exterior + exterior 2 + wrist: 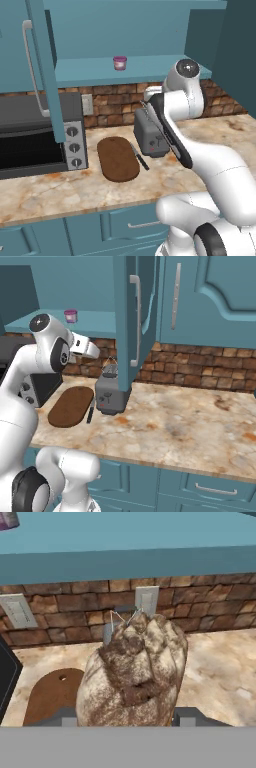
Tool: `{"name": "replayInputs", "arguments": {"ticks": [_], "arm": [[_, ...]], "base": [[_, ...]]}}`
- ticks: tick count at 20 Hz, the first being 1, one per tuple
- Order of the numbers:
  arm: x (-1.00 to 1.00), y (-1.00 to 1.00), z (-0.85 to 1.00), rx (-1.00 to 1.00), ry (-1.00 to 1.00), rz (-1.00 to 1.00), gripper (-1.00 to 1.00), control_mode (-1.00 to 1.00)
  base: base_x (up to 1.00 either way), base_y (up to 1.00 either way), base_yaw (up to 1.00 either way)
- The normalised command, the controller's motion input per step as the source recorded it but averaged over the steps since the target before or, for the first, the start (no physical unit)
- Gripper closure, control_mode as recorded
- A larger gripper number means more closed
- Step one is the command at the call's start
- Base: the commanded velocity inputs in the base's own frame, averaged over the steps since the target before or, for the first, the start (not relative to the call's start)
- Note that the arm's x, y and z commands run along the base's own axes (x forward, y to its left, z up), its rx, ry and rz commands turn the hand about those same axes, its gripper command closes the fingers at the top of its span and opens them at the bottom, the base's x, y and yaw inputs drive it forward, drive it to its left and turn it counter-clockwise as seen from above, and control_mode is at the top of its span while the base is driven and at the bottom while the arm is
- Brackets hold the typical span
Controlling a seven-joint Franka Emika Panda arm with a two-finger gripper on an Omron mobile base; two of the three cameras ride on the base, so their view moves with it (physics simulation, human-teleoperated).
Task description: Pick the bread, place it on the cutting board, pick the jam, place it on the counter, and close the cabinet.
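The bread (132, 672), a tan-brown crusty piece, sits between my gripper's (129, 716) jaws, which are shut on it, and it hides much of the toaster below it. From the right base view, my gripper (107, 362) holds the bread (111, 363) just above the toaster (111, 393). The dark oval cutting board (117, 159) (71, 406) (50, 694) lies on the marbled counter (50, 190) (190, 421), left of the toaster. The pink jam (119, 62) (70, 315) (7, 519) stands on the shelf of the cabinet (42, 65) (131, 321), whose doors hang open.
A black-handled knife (140, 157) (90, 414) lies between board and toaster (150, 135). A dark toaster oven (35, 135) stands on the counter's left. The open cabinet door hangs over the counter beside the toaster. Brick backsplash carries wall outlets (146, 601).
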Motion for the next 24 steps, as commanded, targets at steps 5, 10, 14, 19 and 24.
{"name": "replayInputs", "arguments": {"ticks": [5, 10, 14, 19, 24], "arm": [[0.00, 0.22, -0.35, -0.03, 0.03, 0.00, 1.00, -1.00], [0.00, 0.16, -0.21, 0.00, 0.00, 0.00, 1.00, -1.00], [0.00, 0.15, -0.26, 0.00, 0.00, 0.00, 1.00, -1.00], [0.00, 0.16, -0.27, 0.00, 0.00, 0.01, 1.00, -1.00], [0.00, 0.12, -0.22, 0.00, 0.00, 0.08, 1.00, -1.00]], "base": [[0.00, 0.00, 0.00], [0.00, 0.00, 0.00], [0.00, 0.00, 0.00], [0.00, 0.00, 0.00], [0.00, 0.00, 0.00]]}}
